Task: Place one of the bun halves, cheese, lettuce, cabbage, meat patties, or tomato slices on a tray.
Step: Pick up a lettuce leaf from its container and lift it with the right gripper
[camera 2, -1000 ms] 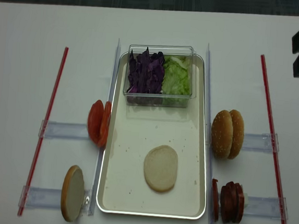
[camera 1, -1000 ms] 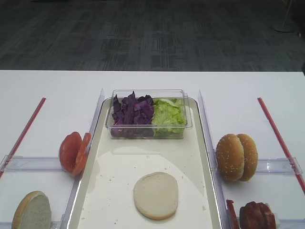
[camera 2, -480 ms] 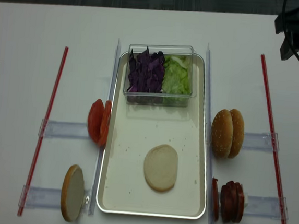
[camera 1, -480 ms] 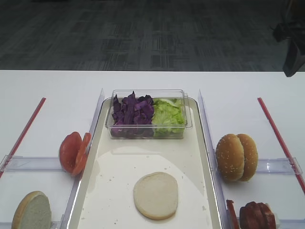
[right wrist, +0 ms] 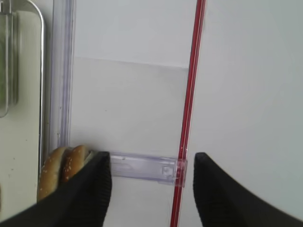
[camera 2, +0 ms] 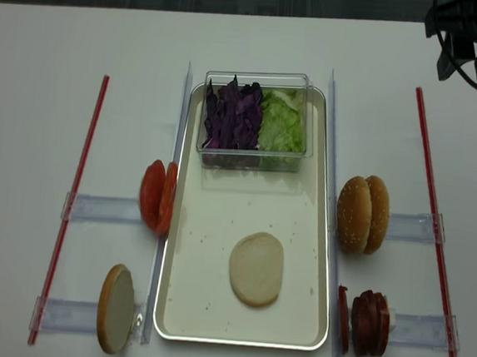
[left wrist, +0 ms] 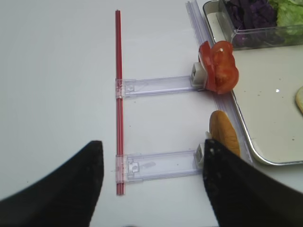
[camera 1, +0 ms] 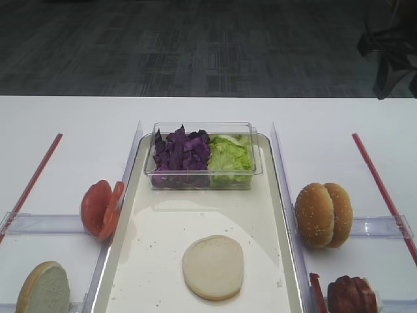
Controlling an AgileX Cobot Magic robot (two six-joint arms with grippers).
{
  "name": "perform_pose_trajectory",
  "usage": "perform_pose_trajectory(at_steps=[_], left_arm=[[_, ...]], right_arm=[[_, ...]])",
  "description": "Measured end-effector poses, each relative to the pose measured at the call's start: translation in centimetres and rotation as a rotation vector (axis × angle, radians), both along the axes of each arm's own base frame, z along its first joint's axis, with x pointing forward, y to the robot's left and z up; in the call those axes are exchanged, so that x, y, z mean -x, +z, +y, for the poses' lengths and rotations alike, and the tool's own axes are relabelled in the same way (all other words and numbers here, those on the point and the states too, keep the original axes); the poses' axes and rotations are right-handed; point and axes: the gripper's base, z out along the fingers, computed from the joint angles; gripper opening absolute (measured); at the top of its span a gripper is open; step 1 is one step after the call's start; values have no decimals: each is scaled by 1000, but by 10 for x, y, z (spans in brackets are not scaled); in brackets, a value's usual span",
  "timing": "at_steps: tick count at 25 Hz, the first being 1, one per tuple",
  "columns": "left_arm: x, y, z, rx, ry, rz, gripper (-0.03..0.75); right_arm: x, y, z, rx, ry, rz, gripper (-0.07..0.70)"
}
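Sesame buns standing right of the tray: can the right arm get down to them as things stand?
Probably yes. The right gripper hangs open above the table, the sesame buns by its left fingertip, nothing in between.

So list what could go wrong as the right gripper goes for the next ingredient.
1. The buns stand on edge, pressed together; the open right gripper might pinch both, or tip one over.
2. The patties are packed upright against one another, so a grab there could drag out the wrong piece.
3. Clear rails line the tray; a low carry might clip them.

Four bun halves (camera 2: 256,269), one tray (camera 2: 208,330)
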Motion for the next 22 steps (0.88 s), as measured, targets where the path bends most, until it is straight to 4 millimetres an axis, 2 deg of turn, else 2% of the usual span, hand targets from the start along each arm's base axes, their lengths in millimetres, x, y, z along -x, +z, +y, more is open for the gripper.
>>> perform_pose_trajectory(at_steps=[6, 12, 22], left_arm=[[0, 0, 0, 0, 0, 0, 433], [0, 0, 0, 0, 0, 0, 433], [0, 0, 0, 0, 0, 0, 433]], right_arm=[[-25, -6, 0, 6, 4, -5, 421], [-36, -12, 0, 6, 4, 0, 421], [-62, -34, 0, 0, 1, 26, 421]])
